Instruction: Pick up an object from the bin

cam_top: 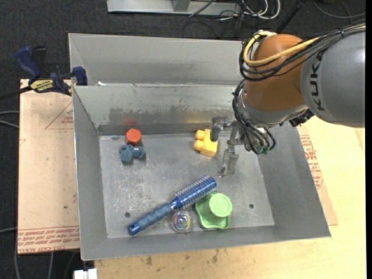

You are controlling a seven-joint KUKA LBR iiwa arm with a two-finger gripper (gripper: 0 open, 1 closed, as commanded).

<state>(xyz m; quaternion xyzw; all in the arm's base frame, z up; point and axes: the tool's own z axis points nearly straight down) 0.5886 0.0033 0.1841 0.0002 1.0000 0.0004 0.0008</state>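
Beside yellow block (pixel 204 143), bare bin floor (pixel 247 182)

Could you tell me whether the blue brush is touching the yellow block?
No; the brush lies toward the front, well apart from the block near the back.

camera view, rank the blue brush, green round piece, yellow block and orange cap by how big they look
1. blue brush, longest by far
2. green round piece
3. yellow block
4. orange cap, smallest

All lie on the bin floor, so nearness to the camera hardly skews the order.
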